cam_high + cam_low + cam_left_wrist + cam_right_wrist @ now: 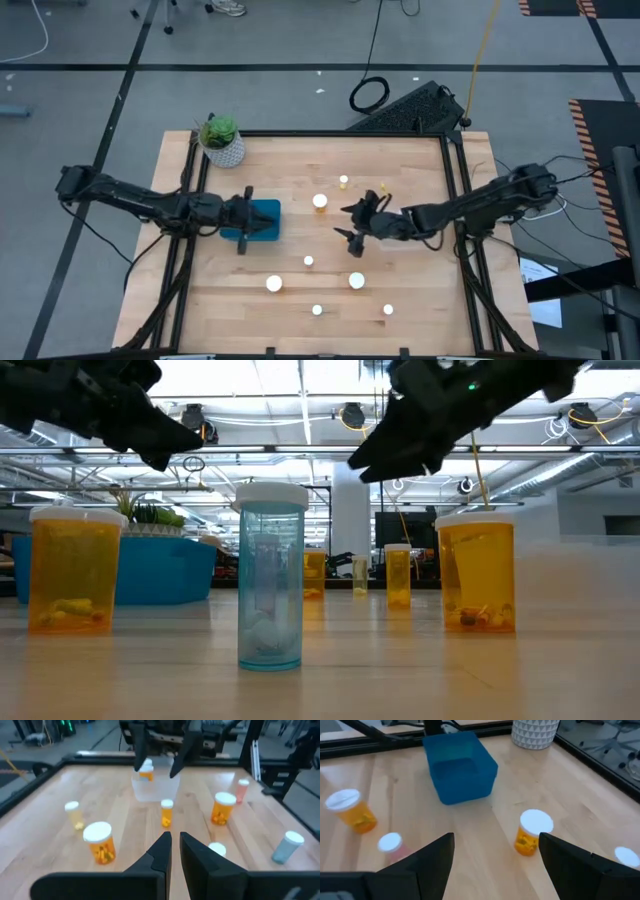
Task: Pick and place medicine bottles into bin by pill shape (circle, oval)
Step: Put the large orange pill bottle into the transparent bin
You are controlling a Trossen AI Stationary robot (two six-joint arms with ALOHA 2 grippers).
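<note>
Several medicine bottles point(319, 201) loose; my right gripper point(353, 227) wide open, empty, lining up pick; left gripper point(244, 221) pinched closed over blue bin point(268, 216).

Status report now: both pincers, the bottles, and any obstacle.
Left pincer over the blue bin, almost shut, empty. Right pincer open, mid-table, empty. Medicine bottles standing on the table, none gripped. No obstacle seen.

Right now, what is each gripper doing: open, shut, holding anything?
Left gripper: nearly shut, holding nothing, above the blue bin.
Right gripper: open wide, empty, above the middle of the table.
</note>
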